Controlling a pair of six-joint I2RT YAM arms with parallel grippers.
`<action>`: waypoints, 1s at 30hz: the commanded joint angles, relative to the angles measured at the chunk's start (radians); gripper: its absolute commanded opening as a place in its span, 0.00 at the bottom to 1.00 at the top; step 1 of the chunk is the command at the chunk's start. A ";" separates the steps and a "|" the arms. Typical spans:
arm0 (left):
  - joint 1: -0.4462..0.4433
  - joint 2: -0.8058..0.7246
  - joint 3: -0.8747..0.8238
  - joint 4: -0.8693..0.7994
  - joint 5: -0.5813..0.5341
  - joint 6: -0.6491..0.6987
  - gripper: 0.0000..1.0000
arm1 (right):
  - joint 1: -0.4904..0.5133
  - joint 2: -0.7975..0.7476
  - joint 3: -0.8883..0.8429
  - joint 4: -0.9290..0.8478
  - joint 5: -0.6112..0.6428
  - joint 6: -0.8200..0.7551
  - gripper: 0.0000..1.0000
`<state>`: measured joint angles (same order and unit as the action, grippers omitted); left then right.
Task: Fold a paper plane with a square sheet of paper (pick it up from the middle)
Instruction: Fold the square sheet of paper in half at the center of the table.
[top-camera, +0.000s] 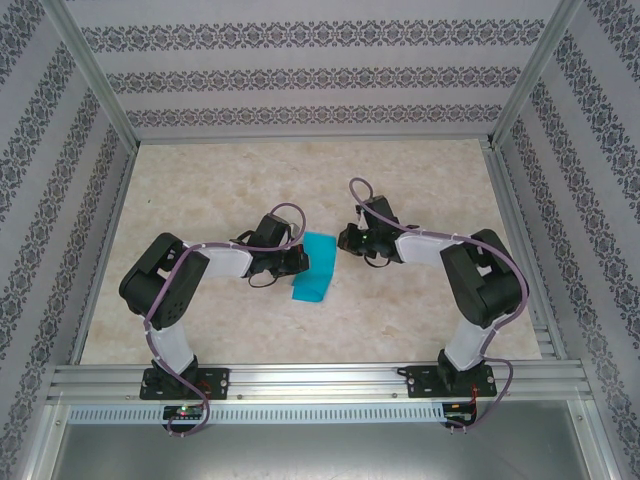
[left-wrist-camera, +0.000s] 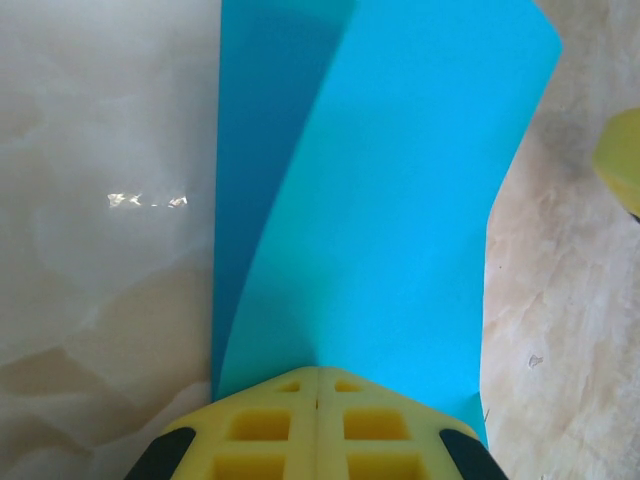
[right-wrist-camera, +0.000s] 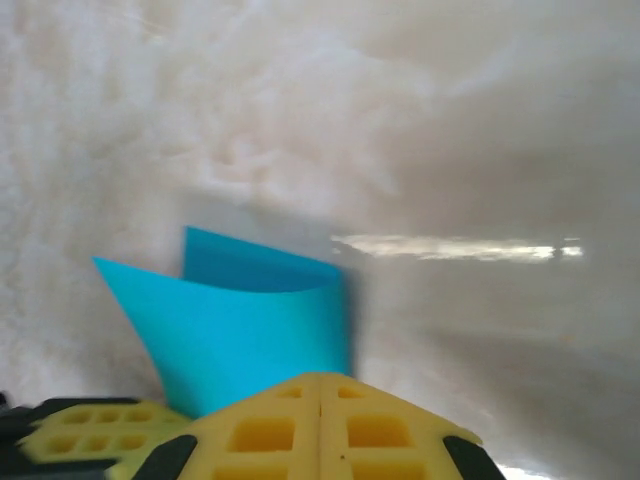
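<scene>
our yellow left end effector (left-wrist-camera: 318, 390) is clenched on the thin teal-blue square sheet of paper (left-wrist-camera: 380, 200), doubled over the pale marbled worktop (left-wrist-camera: 100, 300). right end effector (right-wrist-camera: 320, 390): clenched, empty, nearby. first fold, we judge; next, flatten the crease.

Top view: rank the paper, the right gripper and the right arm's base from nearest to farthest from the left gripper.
1. square sheet of paper: pinched in the left gripper, on its right.
2. right gripper: just past the sheet's far right corner.
3. right arm's base: at the table's near edge, far right.
</scene>
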<state>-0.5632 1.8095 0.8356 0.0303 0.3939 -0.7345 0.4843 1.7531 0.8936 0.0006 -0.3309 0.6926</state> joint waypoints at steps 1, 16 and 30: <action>-0.007 0.092 -0.076 -0.223 -0.118 0.019 0.00 | 0.065 0.006 0.037 0.026 -0.052 -0.028 0.00; -0.007 0.076 -0.083 -0.234 -0.118 0.029 0.00 | 0.008 0.226 0.169 -0.035 -0.033 -0.024 0.00; -0.009 0.079 -0.094 -0.211 -0.111 0.027 0.00 | -0.109 0.169 0.186 -0.048 -0.012 -0.040 0.00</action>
<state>-0.5636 1.8053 0.8227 0.0425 0.3916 -0.7341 0.4000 1.9728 1.0595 -0.0143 -0.4320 0.6849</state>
